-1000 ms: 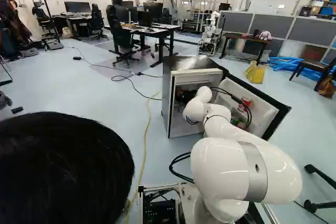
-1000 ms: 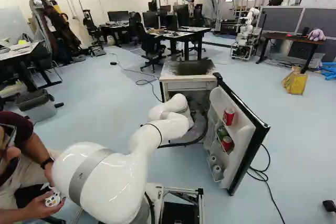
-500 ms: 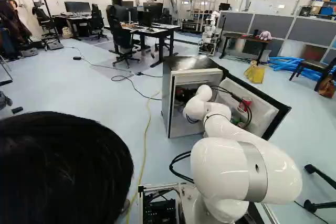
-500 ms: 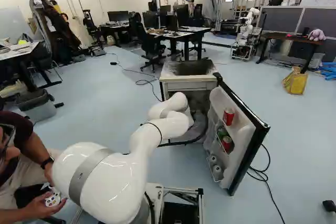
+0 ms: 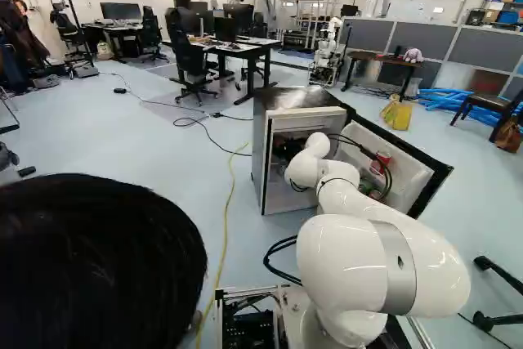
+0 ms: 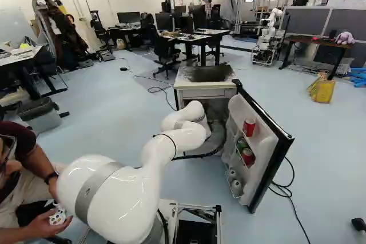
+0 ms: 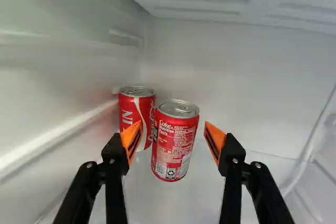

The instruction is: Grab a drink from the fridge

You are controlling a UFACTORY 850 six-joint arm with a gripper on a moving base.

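Wrist view: the gripper (image 7: 172, 129) has its orange-padded fingers spread well apart, lined up with the nearer red soda can (image 7: 176, 142), which stands upright in the fridge (image 6: 206, 92). Another red soda can (image 7: 136, 106) stands just beyond it, off to one side. I'd say neither finger touches the nearer one, though depth is hard to judge. The white arm (image 6: 160, 155) reaches inside (the door (image 6: 260, 170) hangs wide open).

Red cans (image 7: 175, 145) (silver-topped, both)
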